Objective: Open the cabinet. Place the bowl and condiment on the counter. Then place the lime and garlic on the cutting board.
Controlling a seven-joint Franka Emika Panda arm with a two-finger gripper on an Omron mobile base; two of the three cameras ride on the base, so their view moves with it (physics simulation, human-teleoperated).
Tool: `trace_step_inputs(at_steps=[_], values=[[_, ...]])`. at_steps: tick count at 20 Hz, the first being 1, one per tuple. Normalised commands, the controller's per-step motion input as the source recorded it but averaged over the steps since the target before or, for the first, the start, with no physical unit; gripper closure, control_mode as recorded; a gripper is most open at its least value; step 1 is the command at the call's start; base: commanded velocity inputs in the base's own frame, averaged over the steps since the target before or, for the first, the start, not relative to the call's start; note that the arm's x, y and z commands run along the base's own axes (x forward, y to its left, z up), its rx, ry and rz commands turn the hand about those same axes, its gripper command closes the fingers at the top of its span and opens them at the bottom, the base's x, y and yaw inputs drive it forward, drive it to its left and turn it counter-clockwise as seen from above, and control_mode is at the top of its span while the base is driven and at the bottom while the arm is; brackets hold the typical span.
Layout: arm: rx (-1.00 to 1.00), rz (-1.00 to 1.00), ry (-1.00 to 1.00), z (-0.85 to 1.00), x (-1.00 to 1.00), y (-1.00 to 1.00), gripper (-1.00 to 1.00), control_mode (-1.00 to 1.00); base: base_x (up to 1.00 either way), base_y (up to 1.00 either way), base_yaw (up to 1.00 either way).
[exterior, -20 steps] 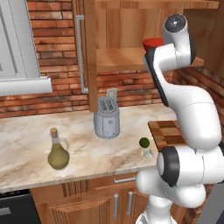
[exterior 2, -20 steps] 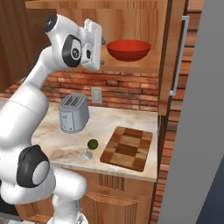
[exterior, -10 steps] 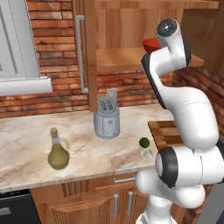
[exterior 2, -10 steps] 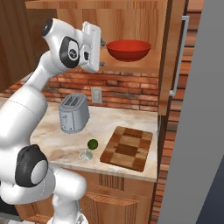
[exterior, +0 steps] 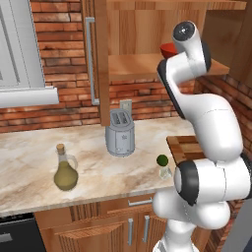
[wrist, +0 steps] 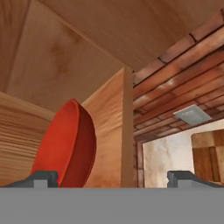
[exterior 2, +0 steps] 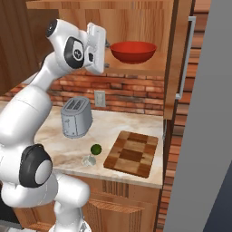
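Hand (exterior 2: 108,53) up at shelf height inside the open cabinet (exterior: 147,34), fingers spread wide apart, nothing between them, nothing touched. In the hand view both fingertips (wrist: 43,176) sit at the bottom edge, and the view is rolled so the shelf board runs vertical.

Bowl (exterior 2: 133,51): glossy red, wide, round, upright on the cabinet shelf, just beside the hand on its far side, a small gap between them. In the hand view the bowl (wrist: 72,146) is seen side-on, close to the left fingertip; contact can't be confirmed there.

Arm: rises from the base, elbow bent back, upper link angled up to the shelf, wrist turned so the hand points sideways at the bowl. In the left base view the arm covers most of the bowl, only a red sliver (exterior: 167,49) visible.

Cabinet doors swung open, warm-brown wood, long silver bar handle (exterior: 90,59) on the left door.

Below, on the surface (exterior: 29,157): condiment (exterior: 65,170), olive-green pear-shaped bottle with cork, standing upright well left of the toaster (exterior: 120,134). Lime (exterior 2: 96,149), small dark green ball, near the front edge between toaster and cutting board (exterior 2: 132,153). Garlic (exterior 2: 89,160), pale bulb, just in front of the lime. Cutting board is chequered light and dark wood, bare.
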Motion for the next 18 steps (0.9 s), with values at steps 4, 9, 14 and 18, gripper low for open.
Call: trace_step_inputs(at_steps=[4, 9, 14, 18], values=[[0.0, 0.0, 0.01, 0.0, 0.26, 0.0, -1.0, -1.0, 0.0, 0.0, 0.0], [0.0, 0.0, 0.02, -0.01, 0.3, 0.0, -1.0, -1.0, 0.0, 0.0, 0.0], [0.0, 0.0, 0.05, -0.11, 0.32, 0.0, -1.0, -1.0, 0.0, 0.0, 0.0], [0.0, 0.0, 0.02, -0.11, 0.34, 0.0, -1.0, -1.0, 0.0, 0.0, 0.0]])
